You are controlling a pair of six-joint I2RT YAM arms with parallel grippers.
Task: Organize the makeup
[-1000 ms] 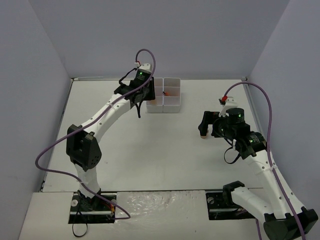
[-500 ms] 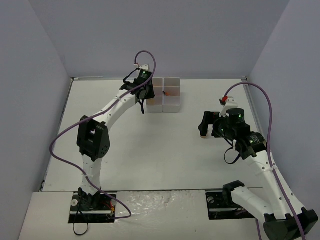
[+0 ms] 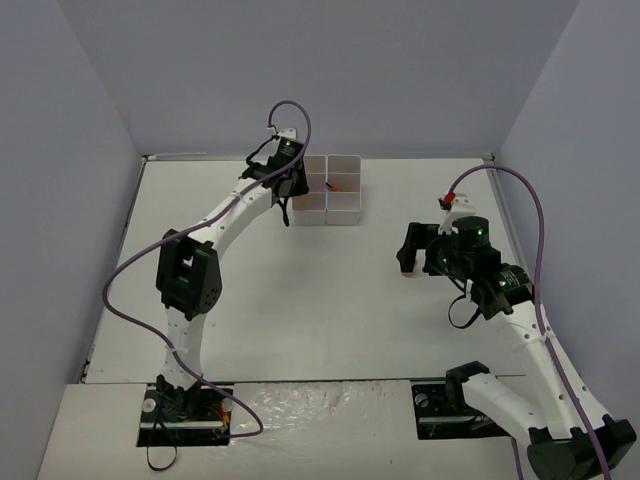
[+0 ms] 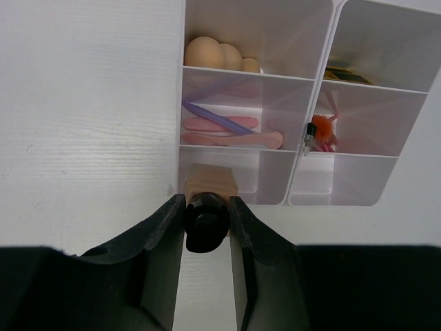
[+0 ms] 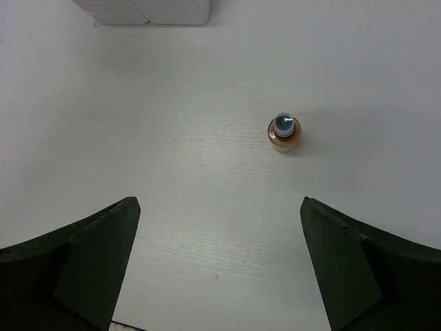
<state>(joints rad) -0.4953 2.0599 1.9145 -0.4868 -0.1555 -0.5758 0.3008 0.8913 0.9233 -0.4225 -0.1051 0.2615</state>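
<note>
Top external: you have one white table (image 3: 300,300), pale grey walls (image 3: 320,80) and one white box (image 3: 340,198) at the table's far middle.

Left wrist: your left gripper (image 4: 207,207) is clamped on one tan, black-capped bottle (image 4: 207,227) at the box's near-left cell. Three sticks (image 4: 220,125) lie in the next cell.

Right wrist: your right gripper (image 5: 219,203) gapes wide. A second bottle (image 5: 284,133) stands upright ahead, untouched.

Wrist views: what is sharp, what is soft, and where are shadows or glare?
Left wrist view: the compartment box and its sticks are sharp; the left end effector and the black-capped bottle it grips look dark and slightly soft. Right wrist view: even light, a faint shadow beside the standing bottle, whose cap shows a glint.
</note>
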